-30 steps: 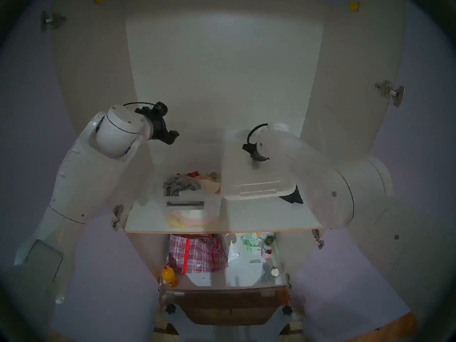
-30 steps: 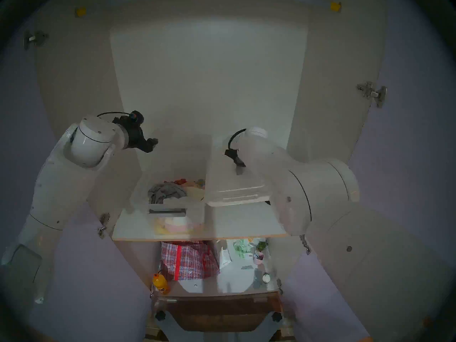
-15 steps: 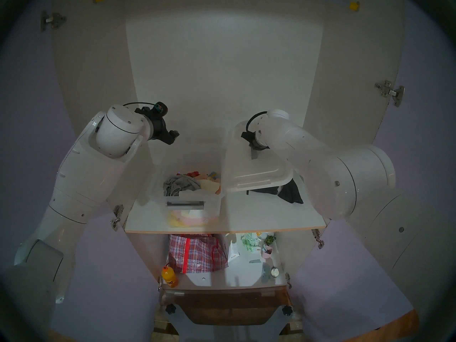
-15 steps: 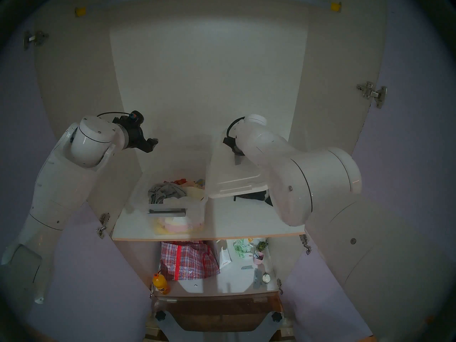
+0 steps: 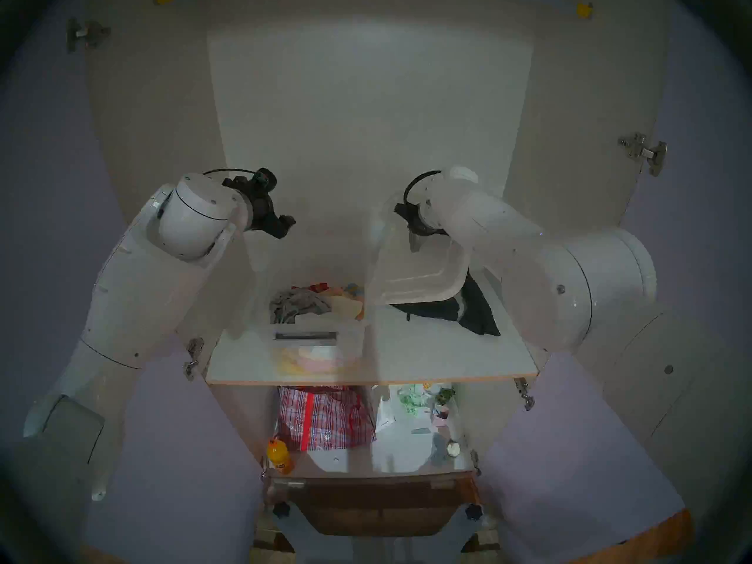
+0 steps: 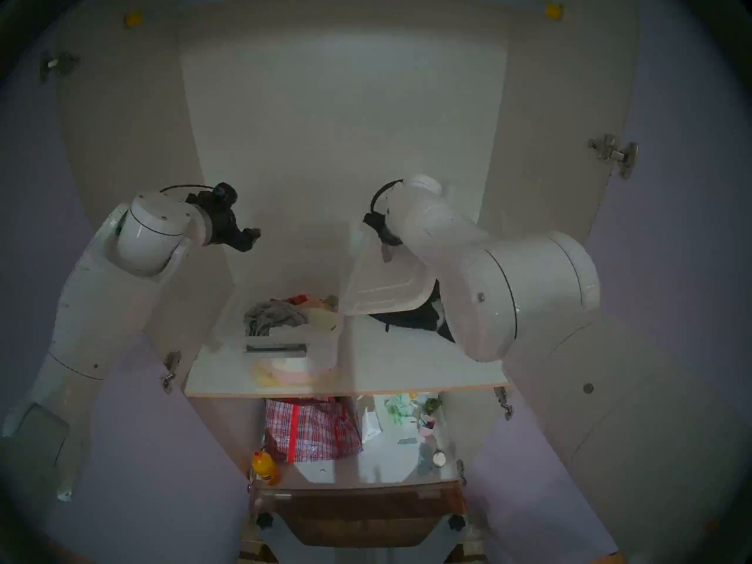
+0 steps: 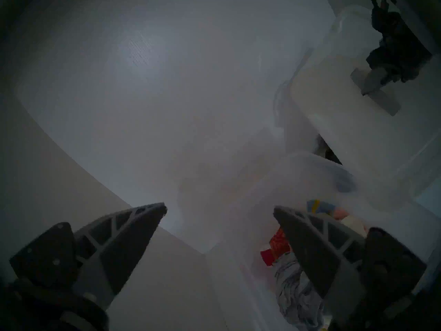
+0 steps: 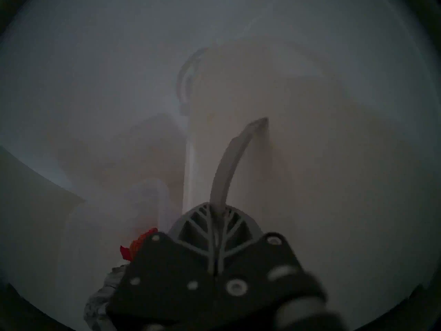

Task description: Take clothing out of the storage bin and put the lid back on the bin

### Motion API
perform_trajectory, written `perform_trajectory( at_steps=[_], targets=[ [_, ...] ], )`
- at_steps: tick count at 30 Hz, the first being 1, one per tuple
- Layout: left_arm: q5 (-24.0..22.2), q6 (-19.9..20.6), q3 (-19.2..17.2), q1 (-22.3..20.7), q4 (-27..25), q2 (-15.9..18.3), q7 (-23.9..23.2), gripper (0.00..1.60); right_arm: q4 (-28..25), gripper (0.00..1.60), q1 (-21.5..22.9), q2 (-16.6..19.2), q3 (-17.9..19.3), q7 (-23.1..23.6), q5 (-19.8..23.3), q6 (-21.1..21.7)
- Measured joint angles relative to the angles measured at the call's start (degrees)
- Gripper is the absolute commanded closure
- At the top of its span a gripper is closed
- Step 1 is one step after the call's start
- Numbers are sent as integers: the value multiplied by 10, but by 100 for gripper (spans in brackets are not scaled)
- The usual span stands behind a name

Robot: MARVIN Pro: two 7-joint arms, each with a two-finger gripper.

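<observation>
From the head's left eye, the right gripper (image 5: pixel 416 241) has its jaws pinched tight on the grey strip handle in the middle of the white lid (image 5: pixel 411 280), which hangs tilted in the air, its near edge dipping toward the shelf (image 5: pixel 407 359). Holding it by the centre handle lets one arm carry the whole lid, I'd say. Under it lies the black clothing (image 5: pixel 460 311), out of the bin and resting on the shelf to the right of the clear storage bin (image 5: pixel 321 339). The bin stands open, with a grey garment (image 5: pixel 295 304) and small coloured cloths inside. The left gripper (image 5: pixel 285 225) hangs above the bin's left side with nothing in it, probably parked out of the lid's path.

The head's right eye shows the same: lid (image 6: pixel 386 290) aloft and slanted, its left edge close to the bin's (image 6: pixel 293 347) right wall, the black clothing (image 6: pixel 411 319) beneath.

The left wrist view has its own jaws spread wide and empty, looking down past the bin's (image 7: pixel 262 204) rim at a red cloth (image 7: pixel 274 249).

The right wrist view shows both fingers (image 8: pixel 202 227) pressed together on the handle strip (image 8: pixel 231 161), which bows upward from the lid's (image 8: pixel 334 156) surface under the load.
</observation>
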Motion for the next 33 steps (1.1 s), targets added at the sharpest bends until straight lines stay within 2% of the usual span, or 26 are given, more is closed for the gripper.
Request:
perform_trajectory(
  at_steps=[33],
  targets=[
    [0,0,0,0,0,0,0,0,-9,160,66,-2,32,-5,15,6]
  ],
)
